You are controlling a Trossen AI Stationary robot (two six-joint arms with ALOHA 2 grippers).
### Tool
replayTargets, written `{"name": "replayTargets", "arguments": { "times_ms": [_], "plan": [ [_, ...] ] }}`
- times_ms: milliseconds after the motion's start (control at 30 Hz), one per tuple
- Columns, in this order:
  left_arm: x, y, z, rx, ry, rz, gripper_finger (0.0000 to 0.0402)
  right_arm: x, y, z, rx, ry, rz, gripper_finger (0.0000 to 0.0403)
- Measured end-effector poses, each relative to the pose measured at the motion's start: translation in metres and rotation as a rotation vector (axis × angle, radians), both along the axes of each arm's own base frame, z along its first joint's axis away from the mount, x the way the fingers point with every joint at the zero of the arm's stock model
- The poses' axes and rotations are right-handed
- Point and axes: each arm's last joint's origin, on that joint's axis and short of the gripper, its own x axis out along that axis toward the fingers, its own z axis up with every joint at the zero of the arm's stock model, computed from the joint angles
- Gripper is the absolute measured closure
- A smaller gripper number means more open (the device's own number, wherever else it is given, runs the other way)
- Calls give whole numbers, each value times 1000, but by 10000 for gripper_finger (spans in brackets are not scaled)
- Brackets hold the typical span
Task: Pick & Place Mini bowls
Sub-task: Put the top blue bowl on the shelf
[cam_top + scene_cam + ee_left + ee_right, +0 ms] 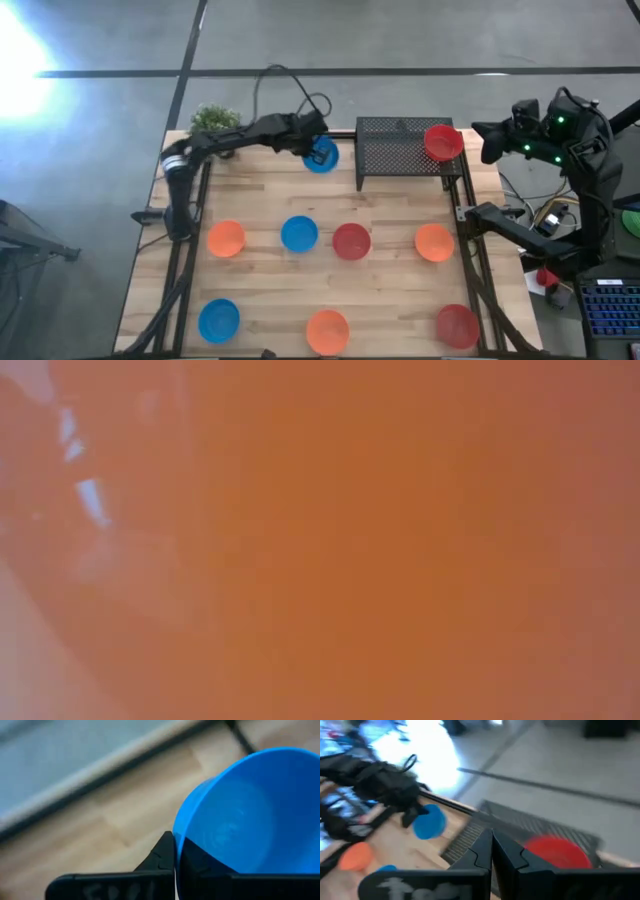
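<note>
High view first: the wooden table (400, 300) has seven bowls spread in rows, I judge so each can be grabbed cleanly. At the far edge sits the black mesh rack (400, 148), with a red bowl (442, 142) on its right end, likely the drop spot. My left gripper (318, 150) is clamped on a blue bowl's (322, 157) rim just left of the rack, tilted. My right gripper (492, 851), fingers together and empty, is moving high up at the table's right edge.
</note>
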Motion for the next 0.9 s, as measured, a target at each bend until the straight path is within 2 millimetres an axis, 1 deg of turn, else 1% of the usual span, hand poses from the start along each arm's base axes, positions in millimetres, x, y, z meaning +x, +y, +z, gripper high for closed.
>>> {"name": "replayTargets", "arguments": {
  "times_ms": [100,233,333,400,500,633,767,900],
  "plan": [
    [-12,-13,32,163,-9,16,401,4,-3,6,-65,-33,71,394],
    [-23,-32,69,372,-38,9,401,6,-8,9,-122,-24,101,394],
    [-25,-44,92,513,-72,-9,401,9,-12,11,-171,-16,120,394],
    [-22,-50,103,587,-106,-36,401,13,-17,12,-203,-14,140,394],
    [-16,-56,114,676,-131,-81,401,22,-27,11,-233,-22,185,394],
    [-11,-61,122,748,-151,-108,401,42,-39,5,-259,-47,286,394],
    [-9,-63,126,787,-149,-127,401,70,-47,-5,-290,-60,423,394],
    [-8,-63,127,819,-125,-154,401,97,-47,-11,-361,-30,510,394]
  ]
}}
